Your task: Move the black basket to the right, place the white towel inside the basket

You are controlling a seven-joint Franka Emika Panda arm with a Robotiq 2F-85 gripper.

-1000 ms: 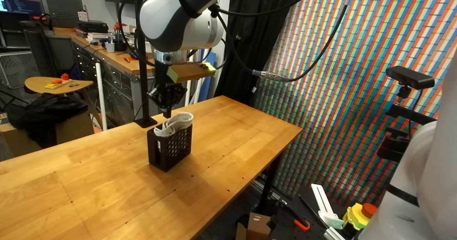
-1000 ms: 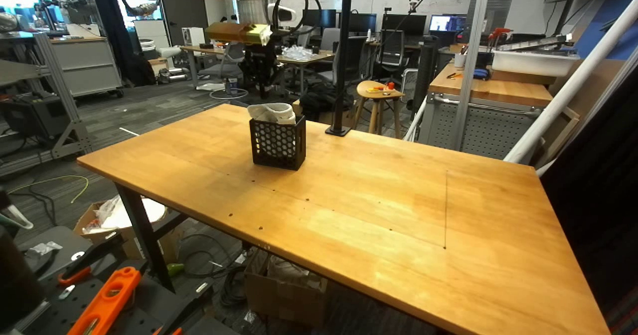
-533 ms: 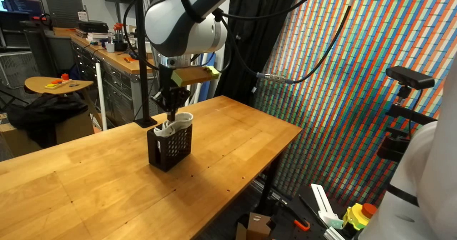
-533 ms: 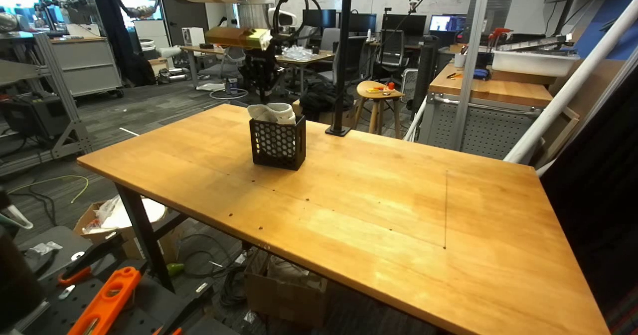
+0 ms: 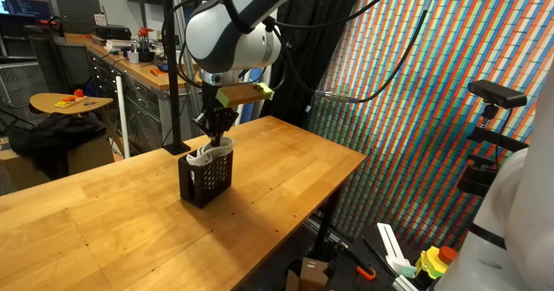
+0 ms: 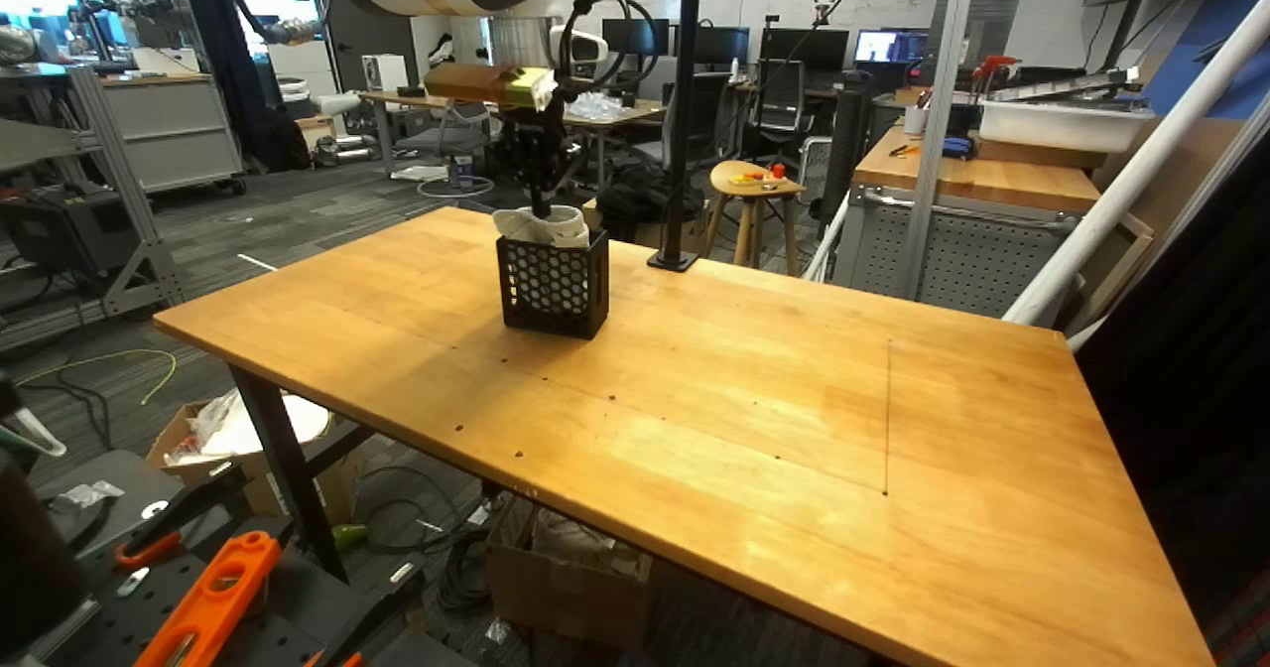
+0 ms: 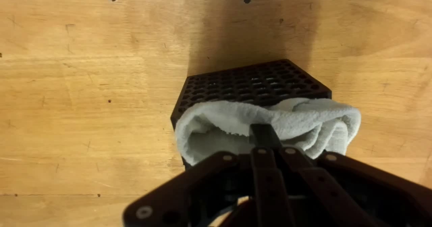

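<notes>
- The black basket (image 5: pixel 205 180) is stood upright on the surface (image 5: pixel 130 221), near the foot of a black post (image 6: pixel 683 131).
- The white towel (image 7: pixel 287 124) is contained in the basket, its rumpled folds raised above the rim.
- The gripper (image 7: pixel 265 134) is pointed down at the towel, its 2 fingers pressed together; whether the folds are touched cannot be told.
- In the wrist view, a shadow (image 7: pixel 249 34) is cast on the surface beside the basket.
</notes>
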